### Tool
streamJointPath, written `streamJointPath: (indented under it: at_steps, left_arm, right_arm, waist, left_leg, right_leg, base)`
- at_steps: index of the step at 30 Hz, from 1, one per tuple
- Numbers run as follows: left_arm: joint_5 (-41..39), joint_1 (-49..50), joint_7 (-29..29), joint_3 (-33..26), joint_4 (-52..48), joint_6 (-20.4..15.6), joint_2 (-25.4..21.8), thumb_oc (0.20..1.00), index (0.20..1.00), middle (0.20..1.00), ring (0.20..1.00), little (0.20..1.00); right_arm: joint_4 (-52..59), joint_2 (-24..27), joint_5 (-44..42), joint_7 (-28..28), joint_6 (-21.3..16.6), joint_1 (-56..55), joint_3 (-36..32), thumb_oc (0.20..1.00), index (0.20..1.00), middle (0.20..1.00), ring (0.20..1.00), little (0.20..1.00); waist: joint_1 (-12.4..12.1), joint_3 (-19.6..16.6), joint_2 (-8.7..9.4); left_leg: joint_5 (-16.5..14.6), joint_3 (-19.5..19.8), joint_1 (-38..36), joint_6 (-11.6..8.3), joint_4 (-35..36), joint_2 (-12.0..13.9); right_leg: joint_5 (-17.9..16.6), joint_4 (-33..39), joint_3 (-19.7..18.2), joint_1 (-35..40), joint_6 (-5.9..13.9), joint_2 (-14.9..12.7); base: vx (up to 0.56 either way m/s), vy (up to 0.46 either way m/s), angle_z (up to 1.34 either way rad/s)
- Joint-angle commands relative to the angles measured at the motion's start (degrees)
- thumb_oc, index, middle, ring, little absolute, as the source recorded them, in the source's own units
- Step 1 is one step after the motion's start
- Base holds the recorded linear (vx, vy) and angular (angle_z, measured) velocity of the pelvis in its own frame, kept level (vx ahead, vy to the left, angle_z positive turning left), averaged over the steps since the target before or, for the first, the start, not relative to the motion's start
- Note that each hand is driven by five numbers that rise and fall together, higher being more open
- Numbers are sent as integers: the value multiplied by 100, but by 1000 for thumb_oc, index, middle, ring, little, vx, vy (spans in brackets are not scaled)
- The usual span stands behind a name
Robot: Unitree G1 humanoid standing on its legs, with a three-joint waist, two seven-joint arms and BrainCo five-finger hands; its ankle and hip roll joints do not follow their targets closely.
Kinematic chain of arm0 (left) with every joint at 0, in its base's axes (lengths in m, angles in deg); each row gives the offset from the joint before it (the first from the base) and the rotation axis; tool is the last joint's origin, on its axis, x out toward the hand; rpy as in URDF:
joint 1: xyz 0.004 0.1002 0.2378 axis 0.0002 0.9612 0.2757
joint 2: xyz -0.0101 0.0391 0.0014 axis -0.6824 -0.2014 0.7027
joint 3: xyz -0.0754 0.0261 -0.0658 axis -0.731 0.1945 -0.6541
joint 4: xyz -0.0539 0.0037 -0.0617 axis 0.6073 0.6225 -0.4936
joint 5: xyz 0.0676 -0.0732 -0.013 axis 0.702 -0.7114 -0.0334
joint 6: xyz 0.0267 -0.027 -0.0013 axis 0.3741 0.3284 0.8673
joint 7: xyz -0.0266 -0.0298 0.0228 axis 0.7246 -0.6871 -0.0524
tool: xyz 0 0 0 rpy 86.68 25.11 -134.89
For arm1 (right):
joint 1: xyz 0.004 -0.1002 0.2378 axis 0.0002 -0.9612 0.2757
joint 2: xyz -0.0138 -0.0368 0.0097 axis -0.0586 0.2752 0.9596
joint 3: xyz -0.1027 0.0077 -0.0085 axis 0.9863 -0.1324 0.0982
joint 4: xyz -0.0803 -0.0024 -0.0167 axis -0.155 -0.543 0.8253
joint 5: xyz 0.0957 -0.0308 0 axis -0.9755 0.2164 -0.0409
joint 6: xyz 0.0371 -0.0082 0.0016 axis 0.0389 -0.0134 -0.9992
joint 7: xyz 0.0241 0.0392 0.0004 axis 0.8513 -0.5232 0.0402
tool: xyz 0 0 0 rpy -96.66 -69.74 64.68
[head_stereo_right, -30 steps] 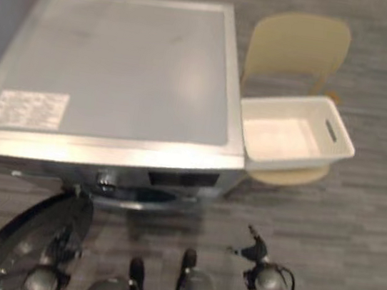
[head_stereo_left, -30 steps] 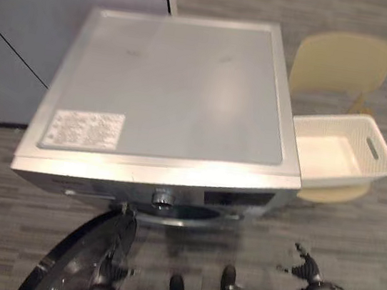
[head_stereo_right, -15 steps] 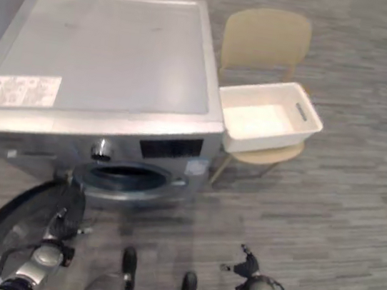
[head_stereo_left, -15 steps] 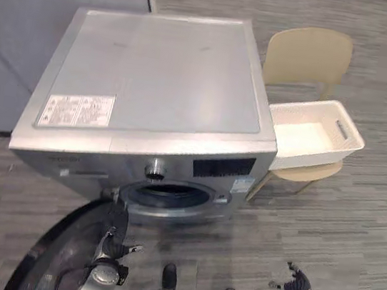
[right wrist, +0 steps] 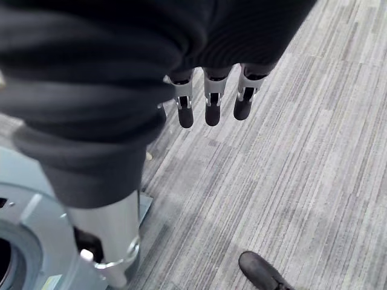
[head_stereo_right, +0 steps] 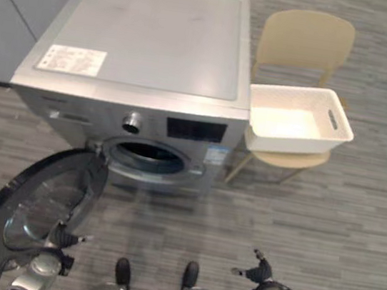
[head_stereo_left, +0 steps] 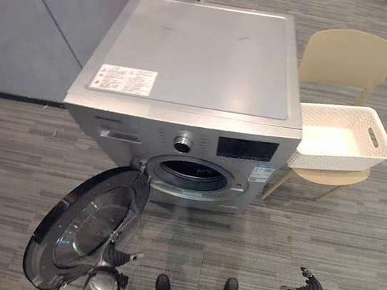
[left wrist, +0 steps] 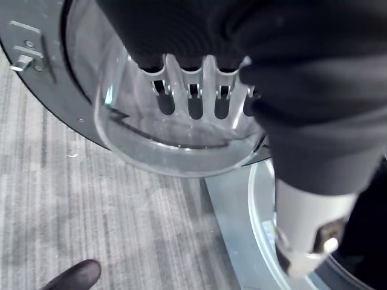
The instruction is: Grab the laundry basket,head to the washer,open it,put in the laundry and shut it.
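Washer [head_stereo_left: 197, 66] door [head_stereo_left: 88, 227] stood open; the empty-looking laundry basket [head_stereo_left: 342, 137] sat on the chair [head_stereo_left: 346, 62] beside it. Left hand [head_stereo_left: 116, 258] and right hand [head_stereo_left: 310, 288], fingers relaxed, held nothing. Closing the door probably came next.

Even, bright overhead light fills the room. A pale glare patch sits on the washer's lid [head_stereo_left: 206, 53], and a soft shadow pools on the floor [head_stereo_left: 187, 238] under the open door [head_stereo_left: 88, 227]. Up close, the door glass [left wrist: 175, 139] glints.
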State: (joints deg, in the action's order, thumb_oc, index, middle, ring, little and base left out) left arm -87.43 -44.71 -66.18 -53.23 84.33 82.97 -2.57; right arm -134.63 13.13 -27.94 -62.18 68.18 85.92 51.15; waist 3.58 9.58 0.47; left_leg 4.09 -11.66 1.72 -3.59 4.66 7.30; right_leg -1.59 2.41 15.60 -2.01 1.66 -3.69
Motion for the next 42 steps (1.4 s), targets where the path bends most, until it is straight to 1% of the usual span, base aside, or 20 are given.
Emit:
streamJointPath:
  at_steps: [1,7,10,11,13,16,18,19,20,21,22,23,24,26,28,32,35,39,40,42]
  left_arm:
    - [275,208,25,-38,-584,-140,-362,1000,1000,1000,1000,1000]
    - [223,262,64,-275,-2230,-326,-718,1000,1000,1000,1000,1000]
    - [290,242,-39,-550,-2896,-430,-937,1000,1000,1000,1000,1000]
    - [293,233,-75,-633,-2911,-419,-963,1000,1000,1000,1000,1000]
    - [251,170,-173,-738,-2669,-356,-933,1000,1000,1000,1000,1000]
    - [606,-23,-432,-862,-1990,-96,-1027,1000,1000,1000,1000,1000]
    - [785,-121,-620,-951,-1685,14,-1102,1000,1000,1000,1000,1000]
    - [786,-127,-624,-949,-1678,11,-1101,1000,1000,1000,1000,1000]
    - [924,-202,-760,-1067,-1345,137,-1214,1000,1000,1000,1000,1000]
    - [925,-207,-763,-1065,-1340,135,-1215,1000,1000,1000,1000,1000]
    - [1192,-367,-957,-1126,-901,269,-1456,1000,1000,1000,1000,1000]
    - [1539,-331,-986,-1216,-1006,374,-1727,1000,1000,1000,1000,1000]
    - [1667,-297,-1010,-1251,-1047,407,-1806,1000,1000,1000,1000,1000]
    - [1891,-190,-937,-1273,-1192,395,-1909,1000,1000,1000,1000,1000]
    - [1937,-67,-849,-1351,-1423,354,-1976,1000,1000,1000,1000,1000]
    - [2033,-17,-905,-1475,-1533,378,-2090,1000,1000,1000,1000,1000]
    - [1814,48,-904,-1641,-1601,361,-2034,1000,1000,1000,1000,1000]
    - [1669,-4,-861,-1532,-1110,421,-1936,1000,1000,1000,1000,1000]
    - [1589,-15,-792,-1439,-821,428,-1832,1000,1000,1000,1000,1000]
    - [1474,-5,-715,-1368,-618,417,-1726,1000,1000,1000,1000,1000]
  right_arm:
    - [23,47,59,-29,-84,-3,39,1000,1000,1000,1000,1000]
    - [348,67,184,-75,-97,-63,14,1000,1000,1000,1000,1000]
    - [436,84,271,-105,-123,-124,37,1000,1000,1000,1000,1000]
    - [465,91,302,-127,-118,-129,58,1000,1000,1000,1000,1000]
    - [436,80,325,-146,-102,-133,100,1000,1000,1000,1000,1000]
    - [328,71,380,-188,-48,-68,142,1000,1000,1000,1000,1000]
    - [320,81,394,-151,-48,-72,140,1000,1000,1000,1000,1000]
    - [320,81,394,-150,-48,-71,140,1000,1000,1000,1000,1000]
    - [381,129,395,-146,-29,-109,124,1000,1000,1000,1000,1000]
    - [383,129,395,-147,-28,-109,123,1000,1000,1000,1000,1000]
    - [506,194,434,-150,-44,-178,148,1000,1000,1000,1000,1000]
    - [590,267,447,-147,-60,-262,127,1000,1000,1000,1000,1000]
    - [607,280,448,-155,-73,-293,120,1000,1000,1000,1000,1000]
    - [602,299,443,-165,-78,-335,88,1000,1000,1000,1000,1000]
    - [555,285,432,-198,-84,-375,84,1000,1000,1000,1000,1000]
    - [510,271,403,-230,-82,-313,120,1000,1000,1000,1000,1000]
    - [567,287,371,-231,-59,-295,118,1000,1000,1000,1000,1000]
    - [547,311,378,-249,-39,-200,181,1000,1000,1000,1000,1000]
    - [580,347,388,-253,-30,-163,191,1000,1000,1000,1000,1000]
    - [595,377,394,-247,-18,-170,189,1000,1000,1000,1000,1000]
  waist:
    - [-51,-379,184]
    - [-97,-528,209]
    - [-101,-578,218]
    - [-105,-589,221]
    - [-99,-604,217]
    - [-80,-584,205]
    - [-66,-569,201]
    - [-65,-569,201]
    - [-37,-538,200]
    - [-37,-540,200]
    - [-4,-504,221]
    - [-1,-463,245]
    - [-8,-450,254]
    - [-18,-434,264]
    - [-37,-428,268]
    - [-63,-403,254]
    - [-79,-380,238]
    - [-74,-354,215]
    - [-69,-320,218]
    - [-61,-297,238]
  left_leg:
    - [-53,127,237,-75,-139,-200]
    - [-116,96,16,-52,34,-279]
    - [-157,73,-49,-63,34,-280]
    - [-169,60,-65,-66,34,-278]
    - [-164,52,-76,-71,34,-273]
    - [-135,29,-57,-86,34,-251]
    - [-118,29,-26,-97,34,-237]
    - [-117,30,-23,-98,34,-236]
    - [-94,23,17,-110,34,-211]
    - [-93,24,20,-111,34,-210]
    - [-52,13,116,-136,34,-163]
    - [2,16,241,-163,34,-109]
    - [18,21,272,-171,34,-95]
    - [33,14,313,-187,34,-70]
    - [53,17,336,-199,34,-49]
    - [75,30,355,-218,34,-37]
    - [88,28,334,-226,34,-28]
    - [96,25,309,-224,34,-19]
    - [104,20,320,-222,34,-8]
    - [113,12,338,-216,34,8]
  right_leg:
    - [480,-427,-578,66,549,-150]
    - [405,-318,-580,200,635,-185]
    - [389,-249,-580,264,658,-191]
    - [383,-225,-587,283,664,-188]
    - [372,-189,-599,291,661,-181]
    - [372,-167,-602,298,643,-168]
    - [373,-157,-596,282,638,-157]
    - [373,-157,-594,280,638,-157]
    - [356,-142,-589,239,630,-145]
    - [356,-143,-588,235,629,-145]
    - [335,-131,-588,125,626,-108]
    - [293,-99,-577,9,627,-81]
    - [285,-85,-570,-17,625,-65]
    - [274,-41,-565,-33,628,-49]
    - [261,8,-556,-34,629,-30]
    - [250,70,-545,-2,620,-11]
    - [266,70,-541,30,607,1]
    - [267,83,-548,47,596,17]
    - [267,70,-561,21,590,24]
    - [256,67,-565,-10,586,34]
  base:
    - [58,90,-1]
    - [47,47,-5]
    - [11,3,0]
    - [0,0,0]
    - [14,-12,-4]
    - [2,-12,-4]
    - [-3,-4,-2]
    - [0,0,0]
    - [0,0,0]
    - [-54,-10,-1]
    - [-93,-40,-3]
    - [-105,-48,-2]
    - [-79,-39,-3]
    - [0,0,0]
    - [0,0,0]
    - [0,0,0]
    - [0,0,0]
    - [0,0,0]
    - [-44,18,-1]
    - [-41,15,-2]
